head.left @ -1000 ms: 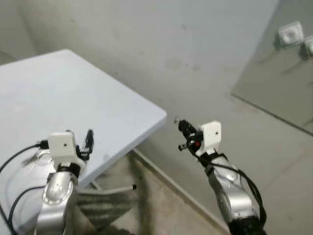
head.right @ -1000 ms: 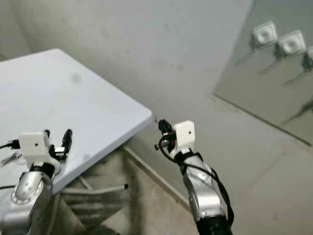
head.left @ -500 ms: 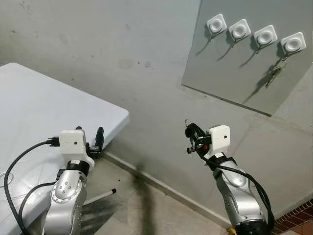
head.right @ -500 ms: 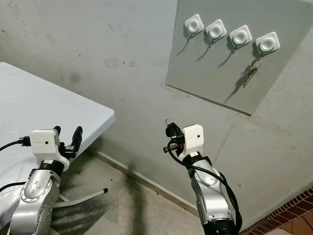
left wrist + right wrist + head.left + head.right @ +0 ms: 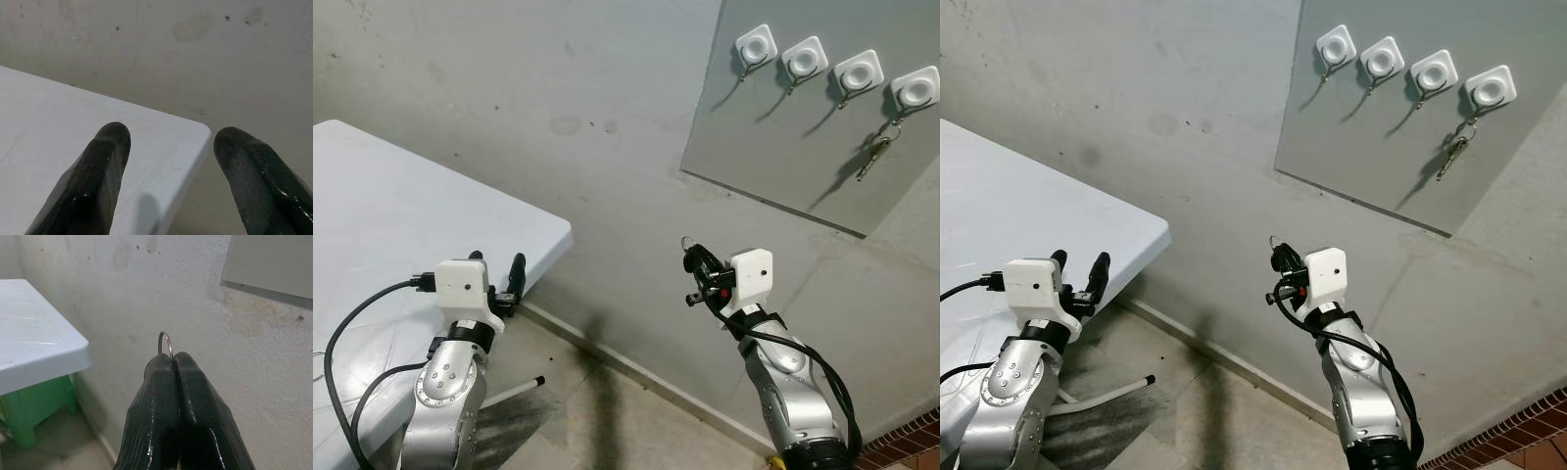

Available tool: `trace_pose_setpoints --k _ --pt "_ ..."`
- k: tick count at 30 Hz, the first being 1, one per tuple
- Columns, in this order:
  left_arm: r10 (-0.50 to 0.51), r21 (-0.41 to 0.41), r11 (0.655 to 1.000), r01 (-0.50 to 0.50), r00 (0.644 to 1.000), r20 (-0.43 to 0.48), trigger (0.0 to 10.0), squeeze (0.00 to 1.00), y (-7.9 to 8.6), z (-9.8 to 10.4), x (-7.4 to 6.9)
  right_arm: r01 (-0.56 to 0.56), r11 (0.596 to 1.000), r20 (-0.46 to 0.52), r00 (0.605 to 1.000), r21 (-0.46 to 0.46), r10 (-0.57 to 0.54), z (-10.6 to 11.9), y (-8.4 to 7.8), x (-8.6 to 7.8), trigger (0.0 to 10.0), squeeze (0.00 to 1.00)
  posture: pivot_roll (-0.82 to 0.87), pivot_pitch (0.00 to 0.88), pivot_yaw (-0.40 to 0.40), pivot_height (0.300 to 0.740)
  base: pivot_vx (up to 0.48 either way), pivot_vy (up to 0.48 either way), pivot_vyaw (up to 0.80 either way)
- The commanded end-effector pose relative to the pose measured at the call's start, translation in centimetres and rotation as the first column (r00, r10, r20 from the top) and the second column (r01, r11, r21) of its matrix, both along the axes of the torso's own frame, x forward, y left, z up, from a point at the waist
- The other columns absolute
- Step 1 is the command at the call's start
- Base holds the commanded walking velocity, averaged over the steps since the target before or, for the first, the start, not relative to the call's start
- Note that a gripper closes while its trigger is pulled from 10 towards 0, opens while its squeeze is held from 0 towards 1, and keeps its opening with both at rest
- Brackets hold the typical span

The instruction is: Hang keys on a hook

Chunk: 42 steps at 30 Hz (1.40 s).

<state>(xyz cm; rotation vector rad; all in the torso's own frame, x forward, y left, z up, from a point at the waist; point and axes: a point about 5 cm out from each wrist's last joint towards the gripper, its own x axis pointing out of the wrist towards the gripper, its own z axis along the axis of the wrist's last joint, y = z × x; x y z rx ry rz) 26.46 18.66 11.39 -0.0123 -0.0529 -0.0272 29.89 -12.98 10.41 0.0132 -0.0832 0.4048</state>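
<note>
My right gripper [image 5: 692, 260] is shut on a key ring [image 5: 165, 341], whose thin metal loop pokes out above the pinched fingers [image 5: 161, 396]; the keys themselves are hidden. It hovers in front of the grey wall, well below a grey board [image 5: 783, 147] that carries a row of several white hooks [image 5: 755, 45]. Another bunch of keys [image 5: 874, 152] hangs from the rightmost hook [image 5: 915, 90]. My left gripper [image 5: 496, 266] is open with nothing between its fingers [image 5: 98, 181], above the corner of the white table [image 5: 401, 225].
The white table [image 5: 98, 142] fills the lower left, with a green support [image 5: 34, 416] under it and a white leg [image 5: 514, 393] on the concrete floor. A brick-coloured strip [image 5: 901, 441] runs along the floor at the far right.
The view has swung right, bringing the hook board fully into sight. Both grippers have swung round with it, the right one still pinching the ring.
</note>
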Motion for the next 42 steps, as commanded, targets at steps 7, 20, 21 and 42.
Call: trace_pose_setpoints --k 7,20,21,42 --pt "-0.023 0.01 1.0 0.023 1.0 0.019 10.0 0.0 -0.2 0.4 -0.2 -0.001 1.0 0.038 0.999 0.011 0.001 0.7 -0.2 0.0 10.0 0.0 -0.05 0.018 -0.047 0.74 0.0 -0.48 0.0" --pt "-0.003 -0.05 0.999 0.004 1.0 0.007 10.0 0.0 -0.3 0.3 -0.1 -0.01 1.0 0.041 0.999 0.011 0.009 0.8 -0.3 -0.2 10.0 0.0 -0.04 0.022 -0.049 0.74 0.0 -0.185 0.0" --pt "0.005 -0.056 0.998 -0.005 1.0 0.003 10.0 0.0 -0.2 0.3 -0.1 -0.009 1.0 0.04 0.999 0.009 0.009 0.8 -0.3 -0.2 10.0 0.0 -0.04 0.022 -0.049 0.74 0.0 0.0 0.0" --pt "-0.241 0.073 0.969 0.234 0.965 0.106 10.0 0.0 -4.0 4.9 2.2 -0.112 0.994 0.152 0.982 0.016 0.109 5.2 1.4 2.0 10.0 0.0 -0.05 0.041 -0.04 0.74 0.0 0.0 0.0"
